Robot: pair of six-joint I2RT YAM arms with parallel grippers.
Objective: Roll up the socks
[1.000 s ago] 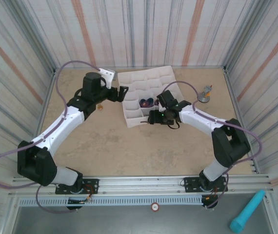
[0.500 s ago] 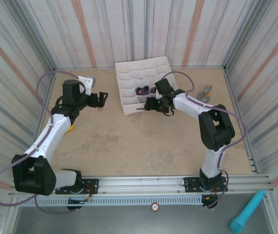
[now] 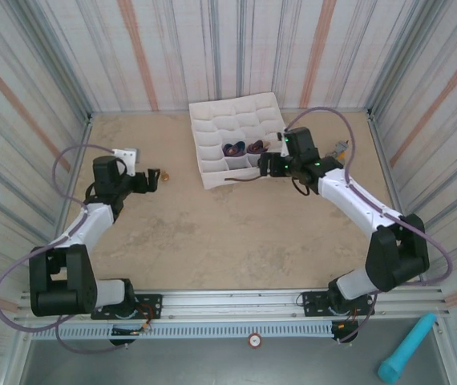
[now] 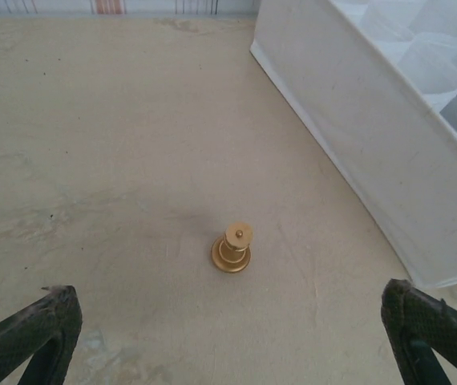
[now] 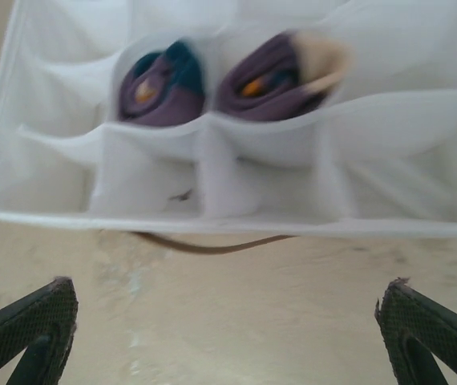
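Both socks (image 5: 160,88) sit rolled up in neighbouring pockets of the box (image 3: 212,128) at 12 o'clock. Left claw (image 4: 232,311) and right claw (image 5: 227,309) gape wide, holding nothing.

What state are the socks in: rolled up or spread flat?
Rolled. The teal-toed sock and the tan-toed sock sit as tight purple bundles in neighbouring compartments of the white box.
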